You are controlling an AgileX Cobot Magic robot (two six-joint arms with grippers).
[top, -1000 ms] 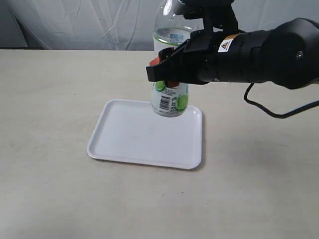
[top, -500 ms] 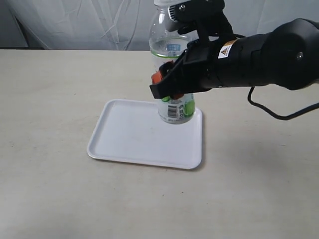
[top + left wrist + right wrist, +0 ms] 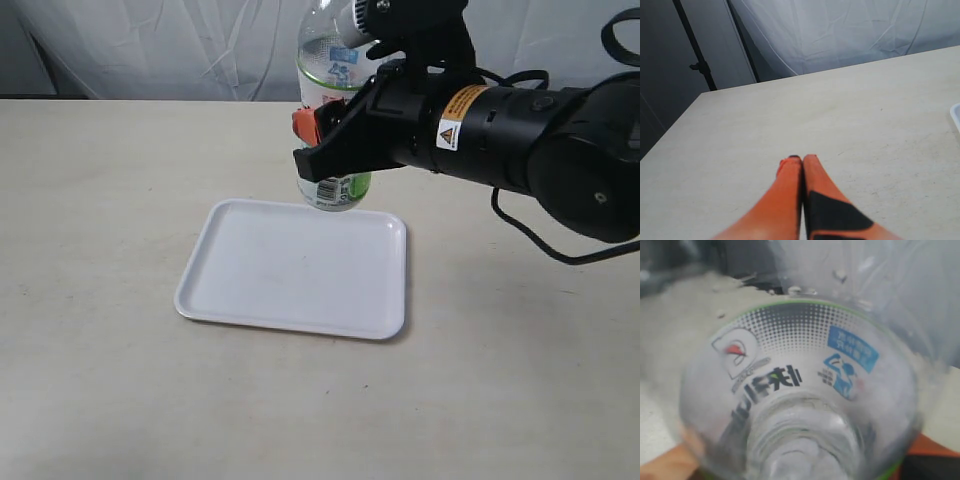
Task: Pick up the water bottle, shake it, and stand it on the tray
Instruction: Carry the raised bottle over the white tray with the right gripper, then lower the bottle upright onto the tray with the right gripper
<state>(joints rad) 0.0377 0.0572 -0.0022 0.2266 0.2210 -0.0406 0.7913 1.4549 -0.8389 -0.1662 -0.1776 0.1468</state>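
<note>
Above tray (image 3: 290, 275) far edge, right gripper (image 3: 330, 150) clamping water bottle (image 3: 318, 40) at label (image 3: 338, 74), holding it upright. Bottle looking light, thin-walled, slick; mid-body grip seeming safest.

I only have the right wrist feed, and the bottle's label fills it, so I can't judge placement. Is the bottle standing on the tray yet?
Observer: No. In the exterior view the water bottle hangs in the air, clamped in the right gripper, with its base off the tray.
Operator: Where is it relative to the tray?
Observer: Its base shows just over the tray's far rim and it is roughly upright. I cannot judge the exact depth.
Operator: And the left arm?
Observer: The left gripper is shut on nothing, above the table, with a tray corner just in its view.
</note>
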